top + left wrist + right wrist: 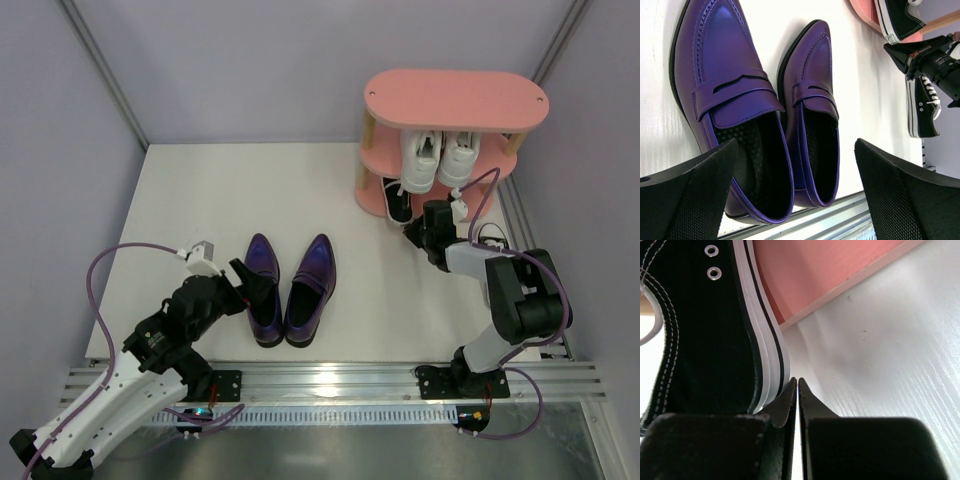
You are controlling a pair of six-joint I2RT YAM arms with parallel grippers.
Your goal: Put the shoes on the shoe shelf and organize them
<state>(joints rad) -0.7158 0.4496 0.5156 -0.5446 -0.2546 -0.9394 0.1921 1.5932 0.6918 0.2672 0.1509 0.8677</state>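
Two purple loafers (310, 285) (263, 262) lie side by side on the white table, toes pointing away; both fill the left wrist view (730, 85) (815, 110). My left gripper (255, 292) is open and hangs over their heel ends (795, 145), holding nothing. The pink shoe shelf (455, 100) stands at the back right with two white sneakers (440, 158) on its middle tier and a black sneaker (398, 200) on the bottom tier. My right gripper (798, 382) is shut and empty, its tips against the white sole of the black sneaker (705, 330) on the shelf's bottom board (825, 275).
The left wrist view shows the second black sneaker (925, 105) on the table beside my right gripper (920, 55). A metal rail (340, 380) runs along the table's near edge. Grey walls close in the back and sides.
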